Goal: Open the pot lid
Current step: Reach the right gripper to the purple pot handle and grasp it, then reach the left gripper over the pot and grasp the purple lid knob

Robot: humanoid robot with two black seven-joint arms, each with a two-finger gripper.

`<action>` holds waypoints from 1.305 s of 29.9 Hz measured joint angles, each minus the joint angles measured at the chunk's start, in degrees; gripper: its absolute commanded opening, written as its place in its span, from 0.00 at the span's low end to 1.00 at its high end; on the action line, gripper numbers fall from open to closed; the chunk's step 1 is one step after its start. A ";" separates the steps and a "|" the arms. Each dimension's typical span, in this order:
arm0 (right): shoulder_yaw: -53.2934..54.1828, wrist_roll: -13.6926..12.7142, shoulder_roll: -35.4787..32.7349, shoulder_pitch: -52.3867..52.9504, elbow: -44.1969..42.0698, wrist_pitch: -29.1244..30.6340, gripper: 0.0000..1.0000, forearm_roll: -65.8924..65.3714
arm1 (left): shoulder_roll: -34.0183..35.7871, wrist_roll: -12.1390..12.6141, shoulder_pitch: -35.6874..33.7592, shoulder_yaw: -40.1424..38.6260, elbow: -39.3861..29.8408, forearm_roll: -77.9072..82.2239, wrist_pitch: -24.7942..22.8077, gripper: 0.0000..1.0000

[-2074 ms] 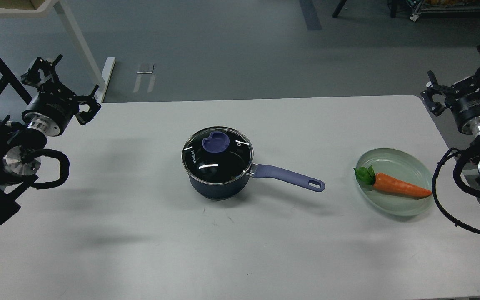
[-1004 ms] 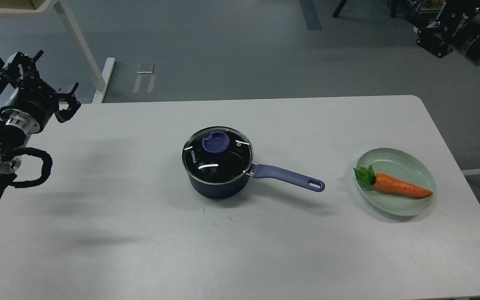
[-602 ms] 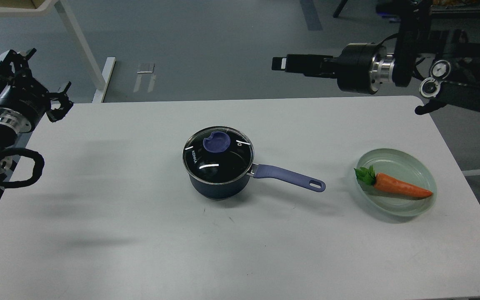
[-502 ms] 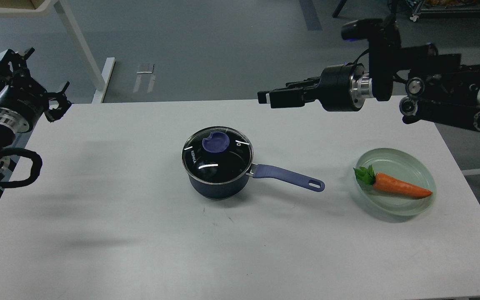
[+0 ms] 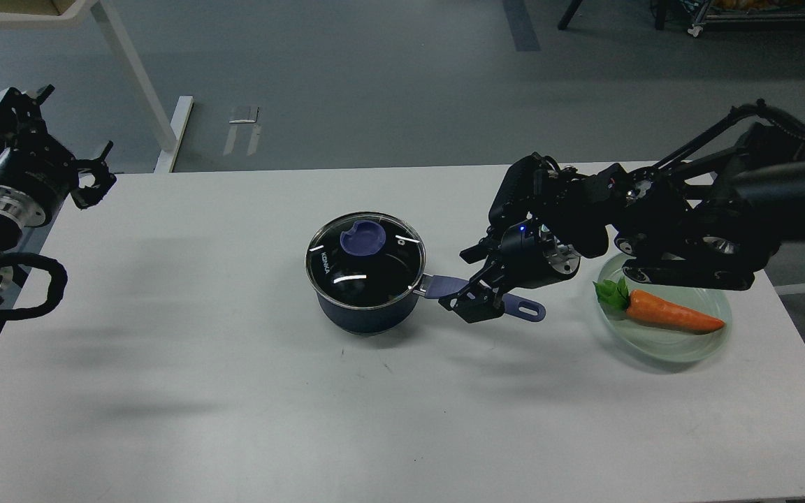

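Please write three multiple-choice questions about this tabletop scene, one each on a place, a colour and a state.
1. Where is the carrot?
A. on the green plate
B. inside the pot
C. on the bare table

2. What colour is the pot handle?
A. red
B. purple-blue
C. yellow

3. What is the state of the lid?
A. lying on the table
B. held in the left gripper
C. seated on the pot

Answers:
1. A, it lies within the plate's rim.
2. B, it matches the lid knob.
3. C, it covers the pot's rim; the right gripper is open about the handle, and the left gripper is at the table's far-left edge.
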 measured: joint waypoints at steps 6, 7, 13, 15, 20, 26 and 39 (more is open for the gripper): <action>-1.45 -0.67 0.02 -2.08 -0.82 0.33 0.70 -0.98 | -0.07 -0.04 0.04 0.00 0.00 0.08 -0.34 0.99; -1.55 -0.68 -0.07 -2.36 -0.89 0.35 0.69 -0.97 | -0.03 -0.04 0.04 0.00 0.00 0.22 -0.52 0.99; -1.67 -0.70 -0.43 -3.41 -1.11 0.37 0.61 -0.62 | 0.24 0.01 -0.18 0.00 0.00 2.23 -1.35 0.99; -1.57 -0.70 -0.37 -3.48 -1.18 0.37 0.58 -0.52 | 0.24 0.01 -0.55 -0.02 0.00 3.35 -1.39 0.99; -1.33 -0.70 -0.39 -3.47 -1.26 0.33 0.44 -0.44 | 0.24 0.01 -1.86 -0.14 0.00 7.39 -1.37 0.99; -1.32 -0.70 -0.85 -3.47 -1.08 0.33 0.26 -0.29 | -0.19 0.01 -2.80 -0.14 0.00 12.98 -1.31 0.99; -1.22 -0.63 -0.87 -3.34 -0.89 0.44 0.20 -0.18 | -3.43 -0.19 -11.40 -0.09 -3.70 37.15 -0.33 0.99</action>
